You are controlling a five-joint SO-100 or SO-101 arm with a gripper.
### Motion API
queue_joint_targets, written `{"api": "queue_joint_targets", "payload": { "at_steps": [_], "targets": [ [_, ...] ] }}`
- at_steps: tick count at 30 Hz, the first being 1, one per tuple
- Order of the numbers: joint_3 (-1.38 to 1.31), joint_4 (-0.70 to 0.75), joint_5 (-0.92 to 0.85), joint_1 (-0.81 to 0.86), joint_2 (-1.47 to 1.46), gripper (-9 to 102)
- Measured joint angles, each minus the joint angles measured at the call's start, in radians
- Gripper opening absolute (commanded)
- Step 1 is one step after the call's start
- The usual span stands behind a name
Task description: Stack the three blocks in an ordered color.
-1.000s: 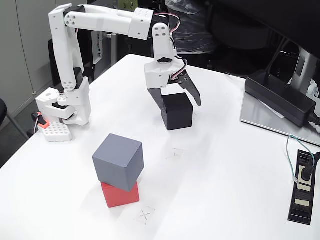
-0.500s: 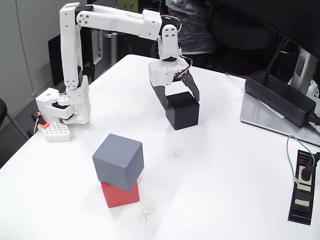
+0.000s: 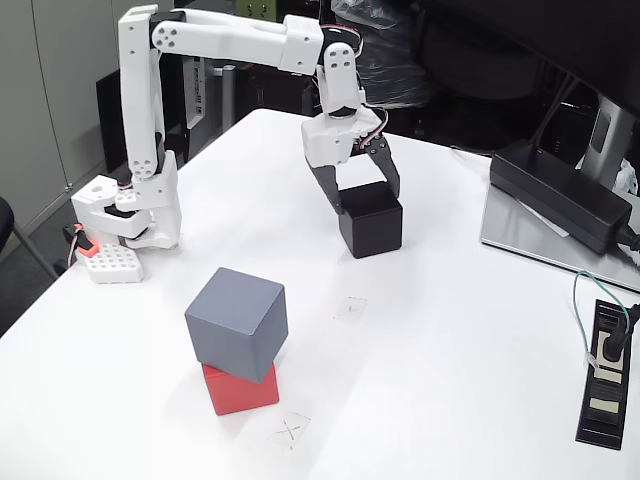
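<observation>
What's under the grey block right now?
The grey block sits on the red block, rotated and overhanging it. Only the red block's lower front part shows; its top face is covered. The black block stands apart on the table, between the gripper fingers.

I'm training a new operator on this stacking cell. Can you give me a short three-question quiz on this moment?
1. True or false: the grey block rests on the red block.
2. Which block does the gripper straddle? A red, B grey, C black.
3. Fill in: the black block sits on the ____.

Key: 1 true. 2 C. 3 table.
</observation>
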Motion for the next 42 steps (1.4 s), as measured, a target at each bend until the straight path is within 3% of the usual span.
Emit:
{"api": "queue_joint_targets", "payload": {
  "at_steps": [23, 31, 42],
  "targets": [
    [0.003, 0.149, 0.0, 0.252, 0.497, 4],
    [0.003, 0.253, 0.0, 0.383, 0.68, 4],
    [0.003, 0.268, 0.0, 0.588, 0.847, 4]
  ]
}}
